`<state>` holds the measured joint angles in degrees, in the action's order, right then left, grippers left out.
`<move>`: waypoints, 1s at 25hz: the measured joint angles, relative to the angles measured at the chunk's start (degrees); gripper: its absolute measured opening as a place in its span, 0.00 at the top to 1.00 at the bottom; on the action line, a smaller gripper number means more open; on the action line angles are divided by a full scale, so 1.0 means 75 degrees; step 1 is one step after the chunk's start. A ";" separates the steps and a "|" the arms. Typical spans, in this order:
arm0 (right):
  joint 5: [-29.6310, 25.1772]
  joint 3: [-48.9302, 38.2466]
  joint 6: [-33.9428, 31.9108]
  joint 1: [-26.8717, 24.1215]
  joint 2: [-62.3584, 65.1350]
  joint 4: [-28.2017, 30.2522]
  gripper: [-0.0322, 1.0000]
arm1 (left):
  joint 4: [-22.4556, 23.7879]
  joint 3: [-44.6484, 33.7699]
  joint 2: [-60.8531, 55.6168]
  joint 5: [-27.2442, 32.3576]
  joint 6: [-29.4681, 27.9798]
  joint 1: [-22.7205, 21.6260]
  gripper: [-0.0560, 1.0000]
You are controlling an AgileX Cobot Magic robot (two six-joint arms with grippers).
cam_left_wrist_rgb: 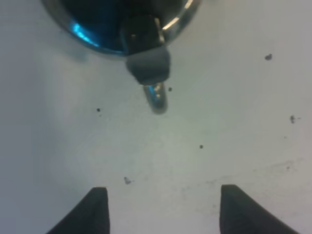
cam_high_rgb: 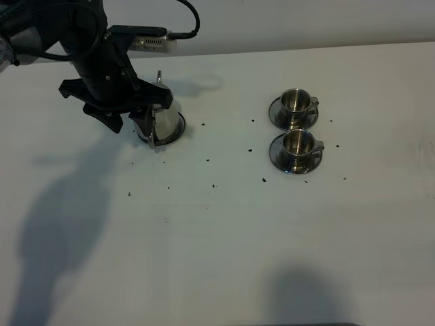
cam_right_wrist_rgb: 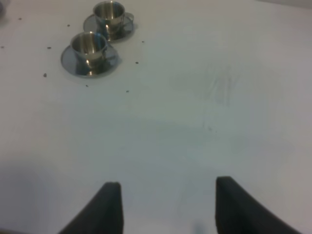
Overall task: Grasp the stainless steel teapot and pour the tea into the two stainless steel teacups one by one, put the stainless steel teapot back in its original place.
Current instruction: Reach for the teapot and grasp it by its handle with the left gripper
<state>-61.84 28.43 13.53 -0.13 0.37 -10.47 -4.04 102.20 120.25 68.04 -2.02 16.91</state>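
White table (cam_high_rgb: 217, 272), shadowed, flecked with dark specks (cam_high_rgb: 264, 180). Teapot (cam_high_rgb: 170, 123) stands far left beneath the left gripper (cam_high_rgb: 129, 119); far cup (cam_high_rgb: 296, 100) and near cup (cam_high_rgb: 297, 141) sit on saucers (cam_high_rgb: 295, 159) right of centre.

Left wrist: fingers (cam_left_wrist_rgb: 95, 209) spread, empty, with the teapot's handle (cam_left_wrist_rgb: 148, 63) ahead.

Right wrist: right gripper (cam_right_wrist_rgb: 166, 184) spread over the table, cups well ahead.

tool (cam_left_wrist_rgb: 163, 209): fingertips wide apart, clear of the pot | stainless steel teapot (cam_left_wrist_rgb: 92, 24): ahead of the tool, handle (cam_left_wrist_rgb: 148, 66) pointing back toward it | counter (cam_left_wrist_rgb: 234, 126): white, scattered dark specks (cam_left_wrist_rgb: 267, 57)
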 joint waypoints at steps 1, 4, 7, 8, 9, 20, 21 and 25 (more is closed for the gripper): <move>0.0000 0.0000 0.0000 0.0000 0.0000 0.0000 0.56 | -0.0016 0.0000 0.0106 0.0000 0.0000 -0.0018 0.45; 0.0000 0.0000 0.0000 0.0000 0.0000 0.0000 0.56 | -0.0197 0.0008 0.0391 0.0000 -0.0019 -0.0051 0.44; 0.0000 0.0000 0.0000 0.0000 0.0000 0.0000 0.56 | -0.0312 0.0136 0.0588 0.0000 -0.0128 -0.0081 0.43; 0.0000 0.0000 0.0000 0.0000 0.0000 0.0000 0.56 | -0.0329 0.0231 0.0648 0.0000 -0.0149 -0.0087 0.42; 0.0000 0.0000 0.0000 0.0000 0.0000 0.0000 0.56 | -0.0344 0.0338 0.0715 0.0000 -0.0160 -0.0087 0.42; 0.0000 0.0000 0.0000 0.0000 0.0000 0.0000 0.56 | -0.0381 0.1462 0.1444 0.0000 -0.0341 -0.0087 0.41; 0.0000 0.0000 0.0000 0.0000 0.0000 0.0000 0.56 | -0.0381 0.1473 0.1444 0.0000 -0.0341 -0.0096 0.41; 0.0000 0.0000 0.0000 0.0000 0.0000 0.0000 0.56 | -0.0384 0.1479 0.1505 0.0000 -0.0341 -0.0158 0.41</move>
<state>-61.84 28.43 13.53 -0.13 0.37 -10.47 -6.92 113.29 131.54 68.04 -4.58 15.73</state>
